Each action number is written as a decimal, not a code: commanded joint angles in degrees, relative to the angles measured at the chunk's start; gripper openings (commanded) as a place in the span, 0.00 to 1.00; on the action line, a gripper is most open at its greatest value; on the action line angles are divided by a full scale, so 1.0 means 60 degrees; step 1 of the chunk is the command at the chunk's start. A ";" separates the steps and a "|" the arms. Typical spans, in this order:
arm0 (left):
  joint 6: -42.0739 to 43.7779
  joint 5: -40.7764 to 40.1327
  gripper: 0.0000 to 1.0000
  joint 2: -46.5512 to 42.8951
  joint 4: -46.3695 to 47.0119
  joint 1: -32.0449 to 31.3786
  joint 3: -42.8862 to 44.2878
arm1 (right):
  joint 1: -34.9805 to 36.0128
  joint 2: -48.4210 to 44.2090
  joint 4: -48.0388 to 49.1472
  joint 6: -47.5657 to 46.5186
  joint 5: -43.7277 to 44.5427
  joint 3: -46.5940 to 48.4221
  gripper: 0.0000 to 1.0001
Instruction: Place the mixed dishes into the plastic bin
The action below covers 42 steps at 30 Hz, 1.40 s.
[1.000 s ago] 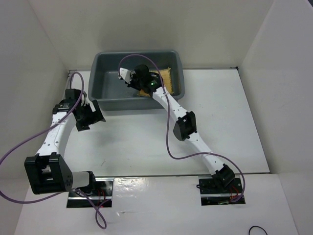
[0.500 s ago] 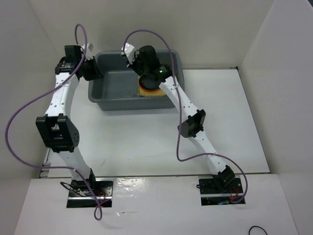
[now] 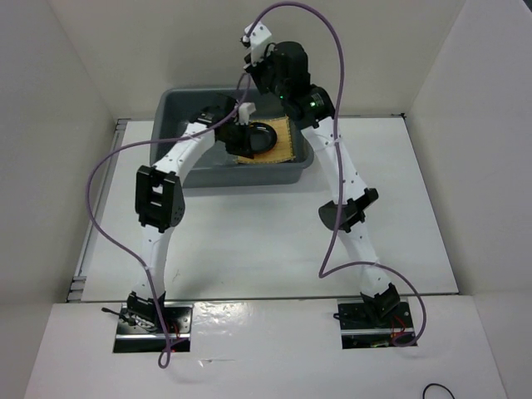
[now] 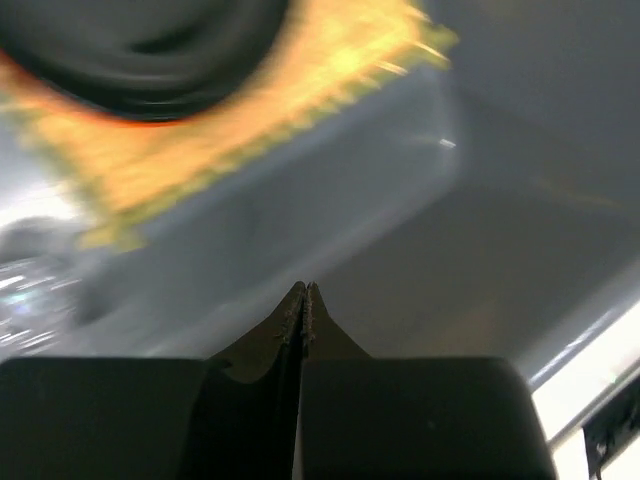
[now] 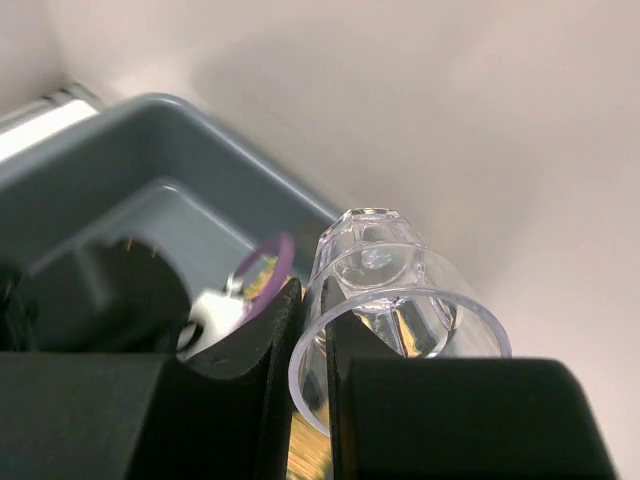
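Observation:
The grey plastic bin [image 3: 176, 125] stands at the back of the table. Inside it a black bowl [image 3: 261, 137] rests on an orange plate [image 4: 100, 118], which lies on the tan bamboo mat [image 3: 283, 143]. My left gripper [image 4: 305, 292] is shut and empty, low inside the bin beside the mat [image 4: 300, 90] and bowl [image 4: 140, 40]. My right gripper [image 5: 310, 330] is raised high above the bin's back wall. It is shut on the rim wall of a clear glass cup [image 5: 400, 290], one finger inside and one outside.
White walls enclose the table on the left, back and right. The right arm's purple cable [image 3: 324, 33] loops up against the back wall. The left arm's wrist [image 5: 100, 300] shows below the cup. A blurred, glinting thing [image 4: 30, 290] lies left of the left gripper.
My left arm has swung from the table left of the bin into the bin, and its jaws have shut empty. The right arm has risen out of the bin, still gripping the glass cup.

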 commanded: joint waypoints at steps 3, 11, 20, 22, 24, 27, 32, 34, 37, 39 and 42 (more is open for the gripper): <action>-0.0197 -0.0241 0.00 0.0275 0.0027 -0.0401 0.0536 | -0.0324 -0.1076 -0.0288 0.0277 0.0684 0.0269 0.00; -0.0902 -0.1663 0.00 -0.0734 0.0203 -0.0401 -0.1353 | -0.0617 -0.1442 -0.0742 0.0482 0.0889 0.0269 0.00; -0.1077 -0.1210 0.00 -0.1292 0.0218 -0.0415 -0.2568 | -0.0705 -0.1530 -0.0743 0.0497 0.0700 0.0269 0.00; -0.1180 -0.1210 0.00 -0.1700 0.0218 -0.0531 -0.2934 | -0.0705 -0.1530 -0.0742 0.0497 0.0699 0.0269 0.00; -0.1472 -0.1122 0.00 -0.2038 0.0218 -0.0649 -0.3605 | -0.0705 -0.1530 -0.0742 0.0497 0.0611 0.0269 0.00; -0.1853 -0.1035 0.00 -0.2814 0.0436 -0.0883 -0.4442 | -0.0792 -0.1442 -0.0742 0.0497 0.0392 0.0269 0.00; -0.2409 -0.0932 0.00 -0.4206 0.0642 -0.1294 -0.6402 | -0.0792 -0.1442 -0.0946 0.0687 0.0084 0.0269 0.00; -0.2731 -0.0932 0.00 -0.4761 0.0730 -0.1660 -0.6933 | -0.0879 -0.1442 -0.1035 0.0775 -0.0034 0.0269 0.00; -0.3186 -0.0845 0.00 -0.5421 0.0936 -0.2070 -0.7885 | -0.0880 -0.1442 -0.1138 0.0863 -0.0253 0.0269 0.00; -0.3391 -0.0844 0.00 -0.5715 0.1038 -0.2362 -0.8266 | -0.0880 -0.1442 -0.1342 0.0950 -0.0443 0.0269 0.00; -0.3698 -0.1209 0.00 -0.6330 0.0879 -0.2466 -0.8502 | -0.0880 -0.1355 -0.1561 0.0951 -0.0896 0.0269 0.00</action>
